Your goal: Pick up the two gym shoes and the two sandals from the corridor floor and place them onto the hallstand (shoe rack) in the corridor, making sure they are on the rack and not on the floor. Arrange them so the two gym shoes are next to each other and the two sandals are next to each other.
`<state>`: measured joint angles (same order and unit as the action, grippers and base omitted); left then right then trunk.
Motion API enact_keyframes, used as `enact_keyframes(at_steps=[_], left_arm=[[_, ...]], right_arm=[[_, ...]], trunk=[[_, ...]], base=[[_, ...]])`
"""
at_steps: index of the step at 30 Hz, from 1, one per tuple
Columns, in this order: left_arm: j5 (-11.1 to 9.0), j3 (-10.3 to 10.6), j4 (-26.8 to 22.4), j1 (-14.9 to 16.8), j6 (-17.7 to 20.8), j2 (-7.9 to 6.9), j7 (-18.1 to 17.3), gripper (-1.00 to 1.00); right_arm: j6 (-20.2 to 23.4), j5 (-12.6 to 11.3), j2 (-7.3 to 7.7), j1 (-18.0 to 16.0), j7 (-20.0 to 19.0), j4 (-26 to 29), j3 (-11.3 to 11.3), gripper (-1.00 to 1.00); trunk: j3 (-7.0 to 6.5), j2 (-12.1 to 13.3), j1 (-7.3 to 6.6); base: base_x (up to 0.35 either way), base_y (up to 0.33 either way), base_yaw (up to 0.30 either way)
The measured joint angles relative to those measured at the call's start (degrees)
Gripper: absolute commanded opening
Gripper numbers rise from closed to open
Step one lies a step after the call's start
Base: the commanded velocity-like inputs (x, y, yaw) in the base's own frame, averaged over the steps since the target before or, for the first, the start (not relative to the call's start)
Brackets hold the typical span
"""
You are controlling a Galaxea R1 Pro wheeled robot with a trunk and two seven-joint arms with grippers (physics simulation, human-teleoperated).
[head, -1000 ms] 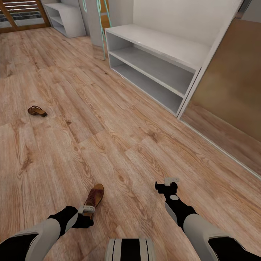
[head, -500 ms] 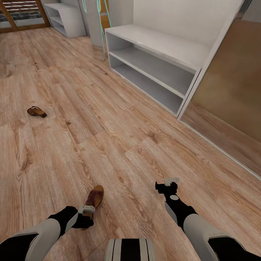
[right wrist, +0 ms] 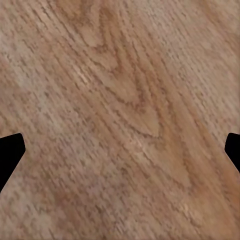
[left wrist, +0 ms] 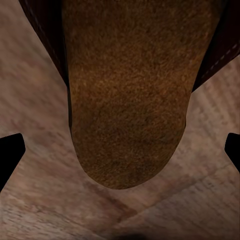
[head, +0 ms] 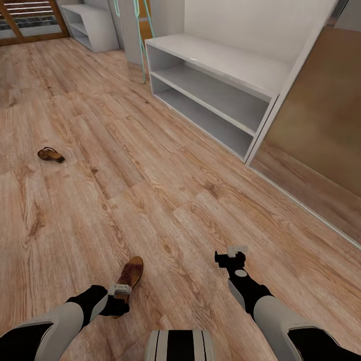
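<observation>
In the head view we hold our left gripper (head: pixel 119 290) low over the heel end of the near sandal (head: pixel 131 272), which lies on the corridor floor (head: pixel 165 200) running toward one o'clock from the wrist; we judge the step is best done by lowering straight down and centring the sole before closing. The second sandal (head: pixel 50 154) lies well apart at about eleven o'clock, and the hallstand (head: pixel 220 75) stands at one o'clock. Our right gripper (head: pixel 231 253) hangs over bare planks. In the left wrist view the fingertips (left wrist: pixel 11 150) stand wide apart, with the sandal's footbed (left wrist: pixel 130 100) centred between them at twelve o'clock. In the right wrist view the fingertips (right wrist: pixel 10 150) are likewise spread, holding nothing
</observation>
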<state>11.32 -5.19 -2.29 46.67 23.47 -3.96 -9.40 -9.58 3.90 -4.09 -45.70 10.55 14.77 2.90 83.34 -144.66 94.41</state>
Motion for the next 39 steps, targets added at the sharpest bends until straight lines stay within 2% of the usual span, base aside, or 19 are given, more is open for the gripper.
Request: enact_keyframes(at_steps=[23, 27, 39], left_arm=[[0.0, 0.0, 0.0, 0.0, 0.0, 0.00, 0.1, 1.00], [0.0, 0.0, 0.0, 0.0, 0.0, 0.00, 0.1, 1.00], [0.0, 0.0, 0.0, 0.0, 0.0, 0.00, 0.1, 1.00]], right_arm=[[0.0, 0.0, 0.01, 0.0, 0.0, 0.0, 0.0, 1.00], [0.0, 0.0, 0.02, 0.0, 0.0, 0.0, 0.0, 1.00], [0.0, 0.0, 0.02, 0.0, 0.0, 0.0, 0.0, 1.00]], trunk=[[0.00, 0.0, 0.00], [0.88, -0.1, 0.11], [1.10, -0.1, 0.13]], base=[[0.000, 0.000, 0.000], [0.000, 0.000, 0.000], [0.000, 0.000, 0.000]])
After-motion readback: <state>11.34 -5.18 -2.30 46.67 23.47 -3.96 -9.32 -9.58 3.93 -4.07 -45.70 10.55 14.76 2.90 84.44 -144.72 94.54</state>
